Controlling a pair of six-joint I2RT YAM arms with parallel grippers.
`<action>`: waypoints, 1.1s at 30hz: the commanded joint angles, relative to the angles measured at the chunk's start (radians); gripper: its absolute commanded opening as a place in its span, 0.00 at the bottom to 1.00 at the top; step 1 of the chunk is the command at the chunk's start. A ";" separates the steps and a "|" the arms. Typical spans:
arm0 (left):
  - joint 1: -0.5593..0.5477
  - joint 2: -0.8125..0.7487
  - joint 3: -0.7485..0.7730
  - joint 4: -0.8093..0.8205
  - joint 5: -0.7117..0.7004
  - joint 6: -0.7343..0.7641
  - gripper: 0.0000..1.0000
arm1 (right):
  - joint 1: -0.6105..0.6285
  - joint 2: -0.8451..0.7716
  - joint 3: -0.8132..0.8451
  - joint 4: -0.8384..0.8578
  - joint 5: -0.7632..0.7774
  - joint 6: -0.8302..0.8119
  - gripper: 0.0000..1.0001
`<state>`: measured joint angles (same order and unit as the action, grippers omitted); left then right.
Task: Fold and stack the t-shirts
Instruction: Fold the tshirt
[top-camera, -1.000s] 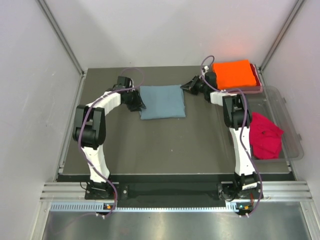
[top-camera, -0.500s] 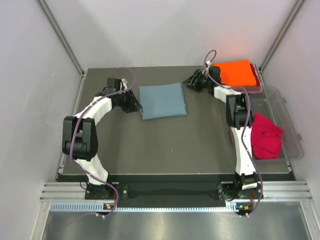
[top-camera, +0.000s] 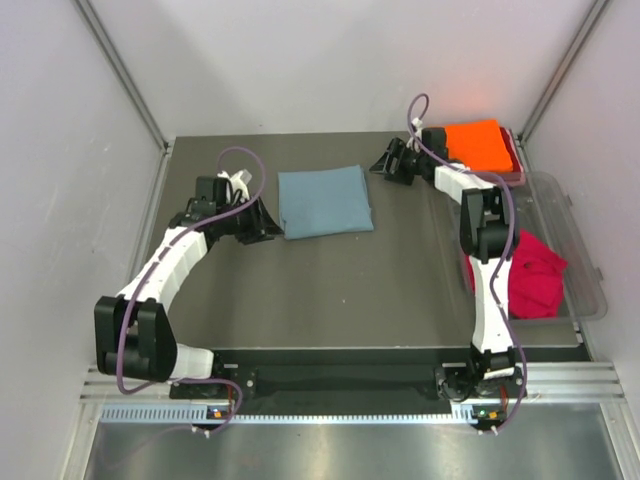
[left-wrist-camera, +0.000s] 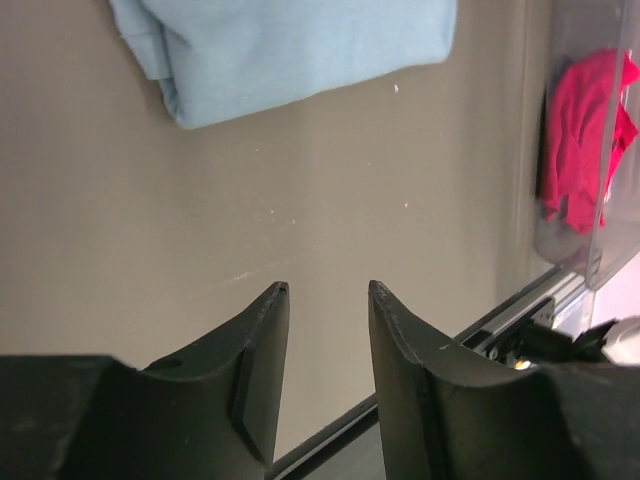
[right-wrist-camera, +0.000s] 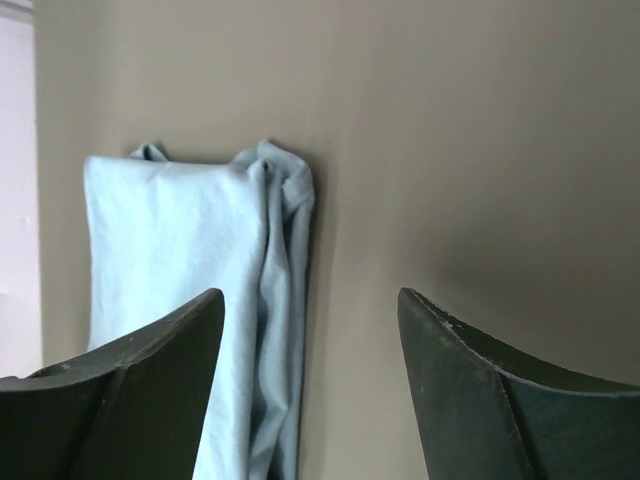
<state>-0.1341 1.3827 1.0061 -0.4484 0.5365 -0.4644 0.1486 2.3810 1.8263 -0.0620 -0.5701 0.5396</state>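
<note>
My left pincer (left-wrist-camera: 325, 290) and right pincer (right-wrist-camera: 310, 295) have just pulled back, both released and empty. The grey-blue t-shirt (top-camera: 325, 200) lies folded on the desk (top-camera: 330, 290), ready for stacking, I judge.

In the left wrist view the folded grey-blue cotton t-shirt (left-wrist-camera: 290, 50) is cut off by the top edge, and the crumpled crimson red t-shirt (left-wrist-camera: 580, 140) shows only through the wall of the clear plastic tub (left-wrist-camera: 575, 250). In the right wrist view the lower part of the grey-blue one goes behind a dark finger (right-wrist-camera: 130, 380) of the right gripper (right-wrist-camera: 310, 292). From above, the white right arm (top-camera: 485, 290) covers the left side of the red one
</note>
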 joint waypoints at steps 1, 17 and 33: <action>-0.001 -0.024 -0.012 -0.035 0.051 0.108 0.42 | 0.006 -0.077 -0.002 -0.021 0.032 -0.078 0.71; -0.002 -0.139 -0.123 -0.010 0.022 0.141 0.42 | 0.037 0.030 0.129 -0.090 -0.074 -0.187 0.77; -0.001 0.177 0.092 0.231 -0.012 -0.115 0.31 | 0.111 0.144 0.232 -0.090 0.053 -0.170 0.74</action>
<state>-0.1337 1.4895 0.9974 -0.3492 0.4858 -0.5182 0.2638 2.4966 2.0193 -0.1509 -0.5472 0.3706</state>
